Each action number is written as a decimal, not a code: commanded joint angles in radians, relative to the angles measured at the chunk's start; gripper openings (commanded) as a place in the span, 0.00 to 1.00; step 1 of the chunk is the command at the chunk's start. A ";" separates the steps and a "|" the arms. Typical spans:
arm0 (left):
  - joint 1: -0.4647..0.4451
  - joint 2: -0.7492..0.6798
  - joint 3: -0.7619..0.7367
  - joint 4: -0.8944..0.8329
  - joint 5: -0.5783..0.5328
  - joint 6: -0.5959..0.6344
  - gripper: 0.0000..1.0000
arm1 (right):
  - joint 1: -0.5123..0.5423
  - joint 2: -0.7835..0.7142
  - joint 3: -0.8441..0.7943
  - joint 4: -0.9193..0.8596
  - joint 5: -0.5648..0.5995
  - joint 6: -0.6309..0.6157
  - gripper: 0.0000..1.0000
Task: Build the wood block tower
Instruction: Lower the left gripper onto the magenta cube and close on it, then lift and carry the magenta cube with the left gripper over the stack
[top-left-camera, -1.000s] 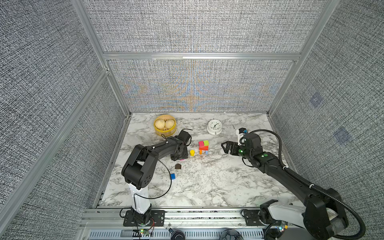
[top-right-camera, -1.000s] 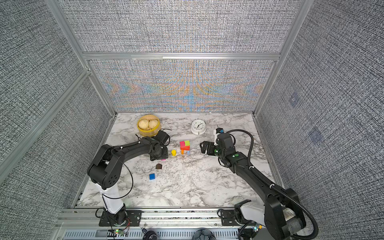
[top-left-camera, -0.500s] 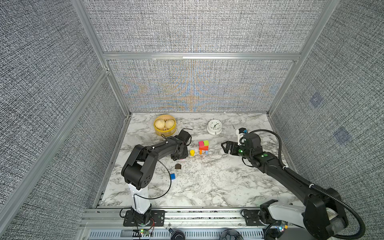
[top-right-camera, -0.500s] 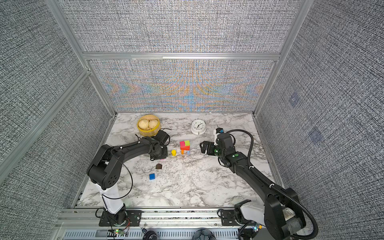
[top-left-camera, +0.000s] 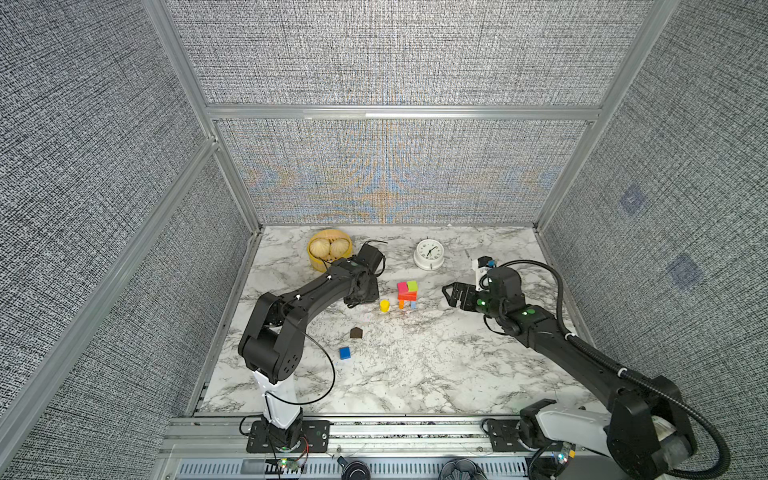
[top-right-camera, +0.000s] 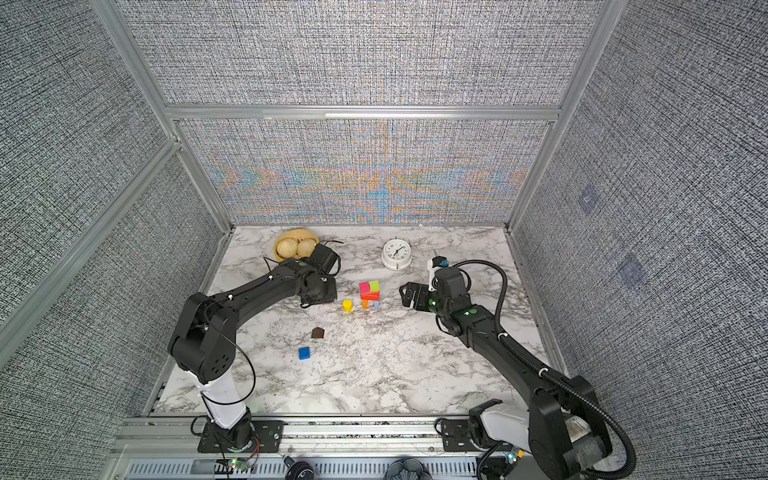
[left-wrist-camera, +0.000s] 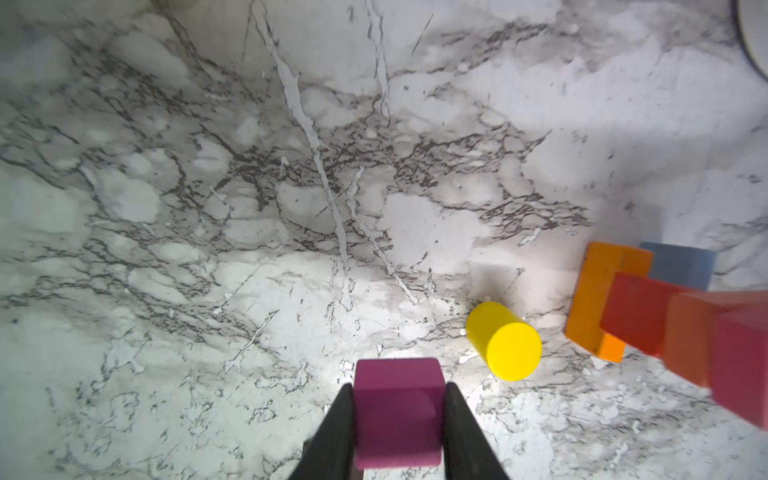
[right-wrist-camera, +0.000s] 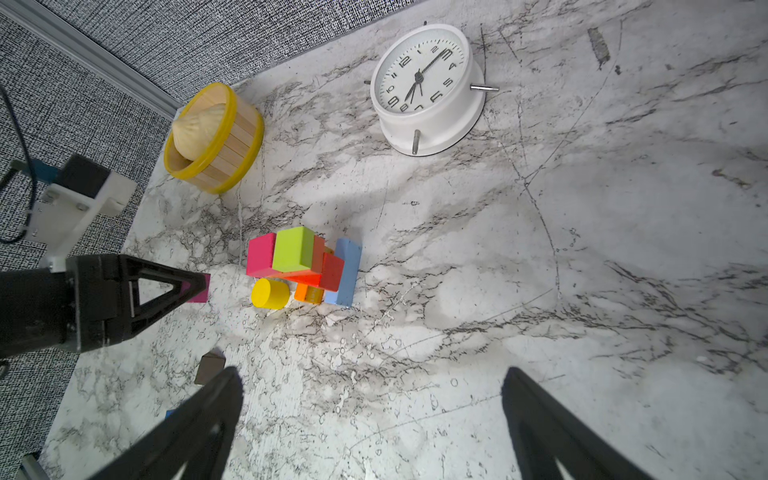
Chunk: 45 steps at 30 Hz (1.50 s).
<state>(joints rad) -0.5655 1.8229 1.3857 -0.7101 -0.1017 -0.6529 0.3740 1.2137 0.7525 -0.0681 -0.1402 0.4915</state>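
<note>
1. The left arm lies low and stretched out over the marble table, elbow bent, wrist angled down near the middle of the table.
2. The left gripper has its jaws drawn narrow, pressing on two opposite faces of a magenta cube.
3. The cube hangs clear of the table.
4. The right arm comes in from the near right corner with the forearm raised. The right gripper has its jaws spread wide with nothing between them, and it hovers apart from the blocks, on the tower's right side.
5. The tower stands near the table's middle, between the two grippers.
6. It is short. An orange block and a light-blue brick form the legs, a red brick lies across them, and a pink cube and a green cube sit side by side on top.
7. A yellow cylinder stands upright just beside the tower, between it and the left gripper.
8. A brown house-shaped block and a blue cube lie loose nearer the front, well apart from the tower.
9. A steamer basket and a clock sit at the back.
</note>
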 joint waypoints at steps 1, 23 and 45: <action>-0.011 0.007 0.067 -0.069 0.006 0.018 0.33 | 0.001 0.004 -0.001 0.028 -0.003 0.004 0.99; -0.104 0.244 0.488 -0.216 0.018 0.039 0.33 | -0.001 -0.044 -0.036 0.051 0.033 0.018 0.99; -0.145 0.316 0.583 -0.233 0.027 0.024 0.33 | 0.000 -0.072 -0.053 0.061 0.040 0.022 0.99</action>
<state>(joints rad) -0.7074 2.1395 1.9720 -0.9337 -0.0750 -0.6216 0.3729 1.1450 0.7021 -0.0334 -0.1089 0.5125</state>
